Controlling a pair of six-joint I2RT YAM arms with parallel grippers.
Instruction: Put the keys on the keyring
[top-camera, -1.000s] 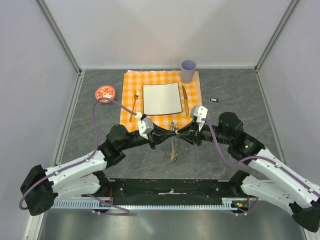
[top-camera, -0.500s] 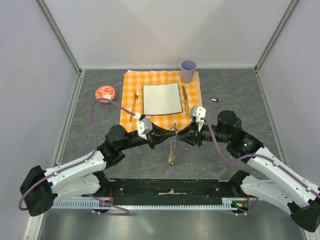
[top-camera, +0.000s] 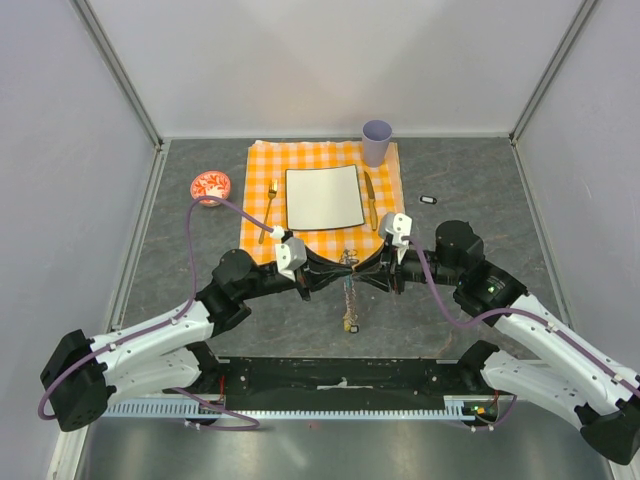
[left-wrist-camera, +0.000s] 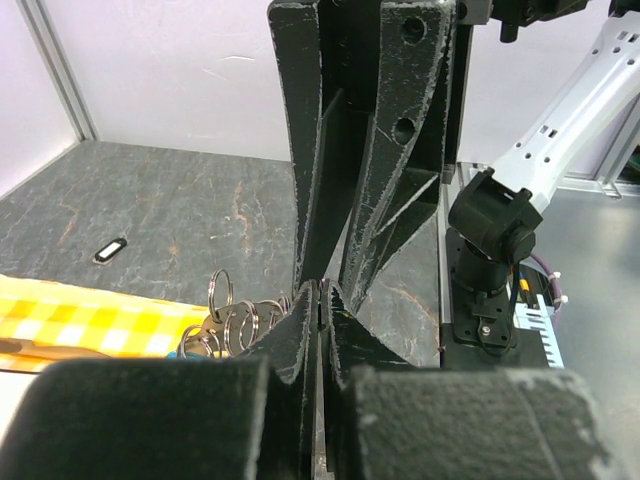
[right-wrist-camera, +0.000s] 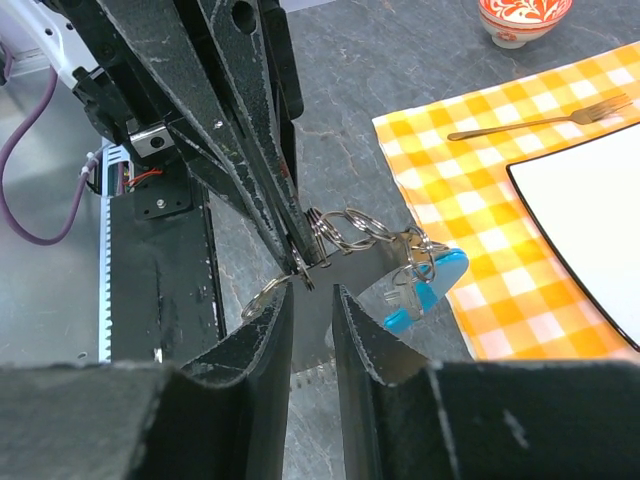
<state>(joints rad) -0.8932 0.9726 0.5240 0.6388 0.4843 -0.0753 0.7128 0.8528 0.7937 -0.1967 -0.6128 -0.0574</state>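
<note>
Meeting over the bench (top-camera: 480, 180), we pinch the keyring (right-wrist-camera: 345, 225) with our left fingers (right-wrist-camera: 250, 170) shut tight; our right fingers (right-wrist-camera: 260, 340), slightly open, close in on a silvery key (right-wrist-camera: 315, 335) just beside its blue tag (right-wrist-camera: 428, 285).

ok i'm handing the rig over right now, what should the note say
Left gripper: shut, pinching the keyring, held up in the air.
Right gripper: slightly open around what looks like a key, right at the ring.
Turquoise tag hangs from the rings.
Done: ring and key lifted and brought together.
Left: thread the key on; can't tell whether any is on yet.
</note>
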